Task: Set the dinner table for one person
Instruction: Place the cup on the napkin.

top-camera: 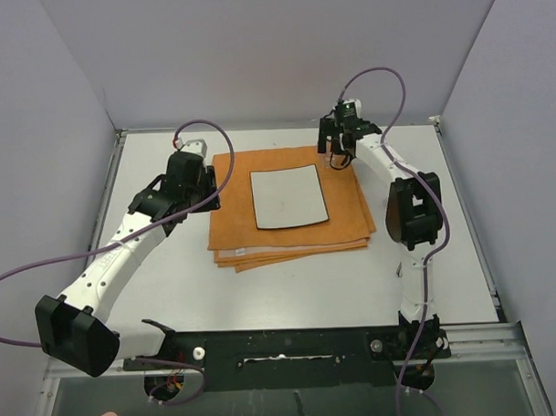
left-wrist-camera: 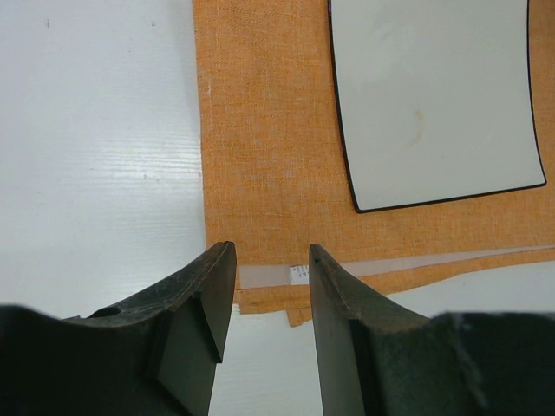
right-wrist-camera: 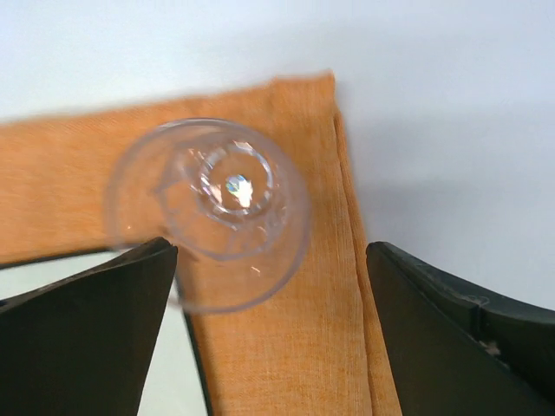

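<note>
Tabletop (top-camera: 290, 290): large, flat, rectangular, pale grey-white and matte, with a thin metal edge. It is enclosed by plain grey walls on three sides, and both arms are mounted at its near edge. Everything listed below is carried on the tabletop.

Placemat (top-camera: 233, 219): orange folded cloth, laid at the middle of the tabletop. Several layers are seen offset along its near edge. A small white label (left-wrist-camera: 299, 275) is visible at the layered edge in the left wrist view.

Plate (top-camera: 289, 198): square, white, dark-rimmed. It is laid flat on the placemat, roughly central, with orange cloth showing on all sides.

Glass (right-wrist-camera: 212, 217): clear, and seen from above in the right wrist view. It is stood upright on the placemat's far right corner, beyond the plate.

Right end effector (right-wrist-camera: 269, 260): held over the glass with its jaws spread wide apart. The glass is seen between the fingers, close by the finger at the left of that view and well clear of the other. It is not clamped.

Left end effector (left-wrist-camera: 269, 260): held at the placemat's left edge. The jaws are partly apart and nothing is held between them. They are clear of the cloth.
</note>
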You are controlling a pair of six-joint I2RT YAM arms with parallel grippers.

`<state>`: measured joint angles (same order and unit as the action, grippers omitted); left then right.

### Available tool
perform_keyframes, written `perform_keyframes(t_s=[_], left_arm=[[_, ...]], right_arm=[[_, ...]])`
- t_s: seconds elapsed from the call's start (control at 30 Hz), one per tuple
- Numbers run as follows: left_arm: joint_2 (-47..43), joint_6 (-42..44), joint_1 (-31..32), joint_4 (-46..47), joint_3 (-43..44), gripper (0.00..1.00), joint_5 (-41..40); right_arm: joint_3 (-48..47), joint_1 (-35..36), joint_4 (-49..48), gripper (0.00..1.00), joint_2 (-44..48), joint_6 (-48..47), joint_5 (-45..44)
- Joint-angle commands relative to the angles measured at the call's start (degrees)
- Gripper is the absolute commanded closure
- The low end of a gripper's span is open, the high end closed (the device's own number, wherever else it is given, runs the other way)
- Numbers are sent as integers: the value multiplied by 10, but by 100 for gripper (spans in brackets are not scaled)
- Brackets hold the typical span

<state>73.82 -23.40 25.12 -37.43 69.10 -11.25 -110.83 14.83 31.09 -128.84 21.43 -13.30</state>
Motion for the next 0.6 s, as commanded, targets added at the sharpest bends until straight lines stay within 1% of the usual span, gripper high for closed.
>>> perform_keyframes(t_s=[0.0, 0.07, 0.1, 0.23, 0.3, 0.37, 0.43, 0.47, 0.5, 0.53, 0.57], left_arm=[[-24, -9, 6, 17, -3, 62, 7], [-26, -10, 7, 17, -5, 62, 8], [-27, -11, 7, 17, -6, 62, 7], [-39, -6, 11, 22, -18, 62, -4], [-42, 3, 11, 31, -32, 62, -14], [-35, 5, 9, 47, -37, 61, -12], [-17, 4, 10, 57, -30, 61, 6], [-7, 4, 12, 61, -25, 61, 14], [4, 1, 14, 64, -20, 61, 18], [16, -2, 16, 67, -14, 61, 23], [26, -2, 19, 70, -9, 61, 27]], right_arm=[[-27, 6, -117, 2, 80, -40, 21], [-60, 7, -93, 1, 65, -48, 28], [-62, 7, -95, 0, 65, -48, 28], [-7, 12, -135, 2, 116, -51, 26], [58, 15, -179, 2, 167, -37, 23], [159, -8, -251, 2, 232, 0, 81], [269, -37, -334, 2, 294, 35, 150], [310, -52, -359, 1, 319, 50, 174], [337, -66, -366, 10, 338, 61, 190], [351, -76, -356, 26, 351, 60, 205], [353, -79, -331, 55, 361, 42, 207]])
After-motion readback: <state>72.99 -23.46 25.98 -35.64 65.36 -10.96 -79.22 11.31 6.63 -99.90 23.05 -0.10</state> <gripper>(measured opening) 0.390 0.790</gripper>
